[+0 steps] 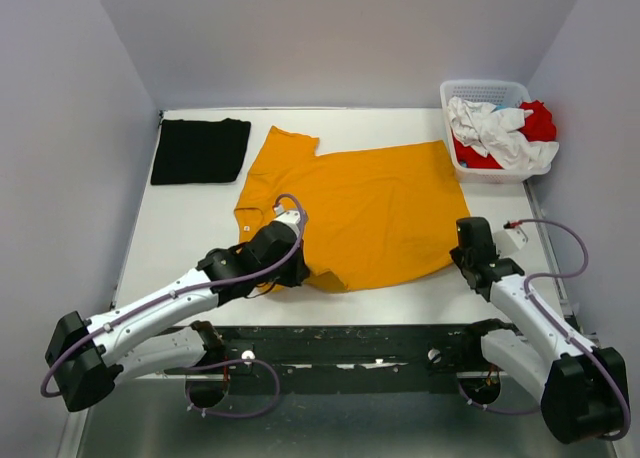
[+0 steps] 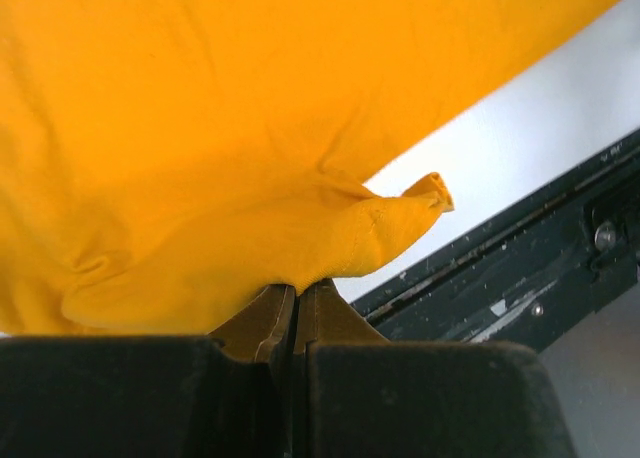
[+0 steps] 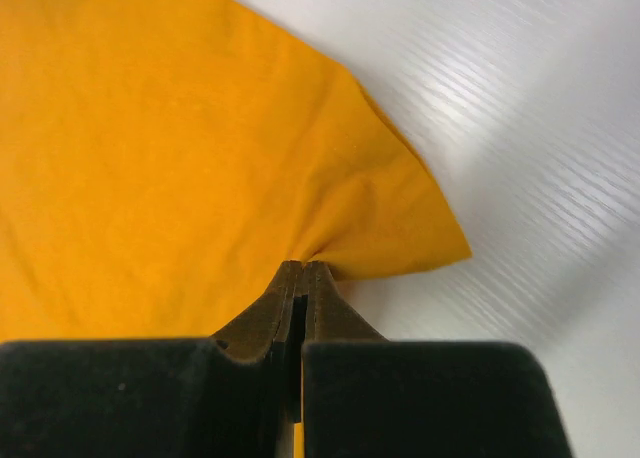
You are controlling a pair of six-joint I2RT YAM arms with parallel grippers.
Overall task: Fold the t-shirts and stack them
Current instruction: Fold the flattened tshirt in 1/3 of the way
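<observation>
A mustard orange-yellow t-shirt (image 1: 355, 203) lies spread across the middle of the white table (image 1: 180, 238). My left gripper (image 1: 297, 270) is shut on its near left edge; in the left wrist view the cloth (image 2: 230, 178) bunches at the closed gripper tips (image 2: 296, 286). My right gripper (image 1: 458, 250) is shut on the shirt's near right corner, where the fabric (image 3: 200, 158) puckers into the closed gripper tips (image 3: 304, 266). A folded black t-shirt (image 1: 200, 150) lies flat at the far left. White (image 1: 490, 128) and red (image 1: 538, 121) t-shirts are heaped in the basket.
A white plastic lattice basket (image 1: 482, 86) stands at the far right corner. Grey walls close in the table on three sides. A dark metal rail (image 1: 350, 343) runs along the near edge between the arm bases.
</observation>
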